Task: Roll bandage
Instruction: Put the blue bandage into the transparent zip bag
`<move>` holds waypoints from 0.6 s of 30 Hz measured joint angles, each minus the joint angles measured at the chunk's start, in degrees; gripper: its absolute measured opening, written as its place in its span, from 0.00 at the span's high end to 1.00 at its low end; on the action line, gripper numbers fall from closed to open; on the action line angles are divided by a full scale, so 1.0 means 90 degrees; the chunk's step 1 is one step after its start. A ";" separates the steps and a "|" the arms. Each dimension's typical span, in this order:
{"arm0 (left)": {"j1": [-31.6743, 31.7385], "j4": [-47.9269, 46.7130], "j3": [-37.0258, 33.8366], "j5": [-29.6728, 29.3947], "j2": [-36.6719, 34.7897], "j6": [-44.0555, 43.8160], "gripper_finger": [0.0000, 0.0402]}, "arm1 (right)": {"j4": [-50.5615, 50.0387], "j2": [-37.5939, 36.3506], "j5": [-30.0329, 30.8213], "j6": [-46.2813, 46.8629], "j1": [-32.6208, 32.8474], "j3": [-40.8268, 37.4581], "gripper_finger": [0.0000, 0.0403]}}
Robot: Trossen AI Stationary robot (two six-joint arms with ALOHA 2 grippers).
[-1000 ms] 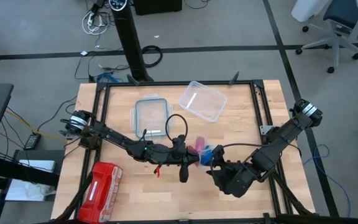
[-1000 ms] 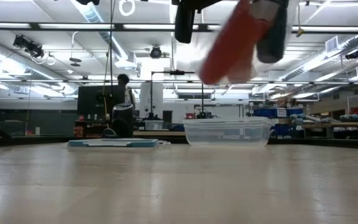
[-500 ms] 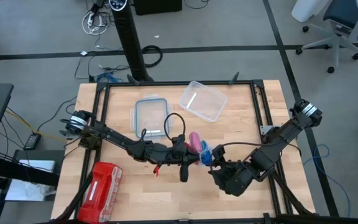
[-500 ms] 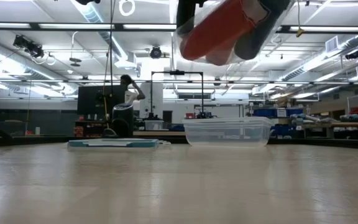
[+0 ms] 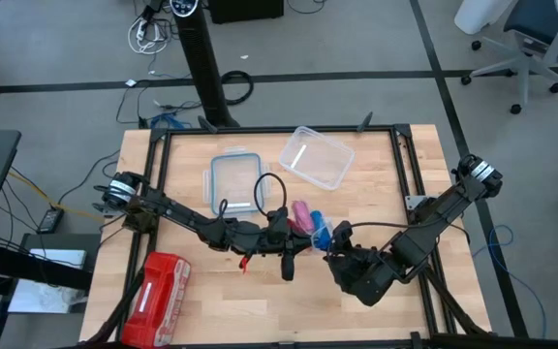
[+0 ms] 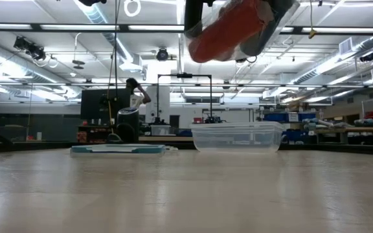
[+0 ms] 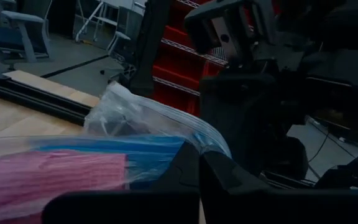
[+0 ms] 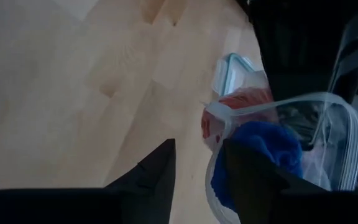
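Note:
A clear zip bag (image 7: 143,115) hangs above the table's middle. Inside it are the blue bandage (image 8: 261,154), rolled up, and a red-pink roll (image 6: 228,29). In the high view the bandage (image 5: 324,233) lies beside the pink roll (image 5: 302,216). My left gripper (image 5: 305,240) reaches in from the table's left and is shut on the bag. My right gripper (image 8: 197,177) comes from the near right, slanting down, and is open. The bag's white zip rim (image 8: 211,165) runs between its fingers, with one finger (image 8: 250,174) at the bag's mouth in front of the bandage. My left gripper pinches the bag's clear plastic (image 7: 191,144) between its two shut fingers, beside the blue bandage. The fingers lie level and come from the table's left. The bag is lifted clear of the table with both rolls inside. Whether my right gripper touches the bag's rim I cannot tell.
A clear tub (image 5: 316,157) stands at the far middle of the table, with its lid (image 5: 235,181) flat to its left. A red zip pouch (image 5: 163,286) lies at the near left. Bare wood lies under both grippers. A person (image 6: 133,97) stands in the room behind.
The bag has tipped up. In the low view the red-pink roll has risen from a steep slant to a flatter one near the top. From above, the rolls have shifted a little toward the far edge. Both hands have stayed in place.

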 joint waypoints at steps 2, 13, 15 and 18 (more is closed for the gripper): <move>0.0000 -0.0010 0.0000 0.0000 0.0000 -0.0003 1.00 | -0.0160 0.0000 0.0043 0.0088 -0.0010 0.0000 0.68; -0.0013 0.0043 0.0000 0.0153 -0.0006 -0.0021 1.00 | -0.0349 -0.0019 0.0061 0.0227 0.0102 0.0331 0.72; -0.0019 0.0069 0.0018 0.0230 -0.0028 -0.0023 1.00 | -0.0402 -0.0031 0.0020 0.0364 0.0186 0.0643 0.72; -0.0019 -0.0018 0.0022 0.0287 -0.0019 -0.0023 1.00 | -0.0583 -0.0034 -0.0154 0.0656 0.0230 0.1075 0.73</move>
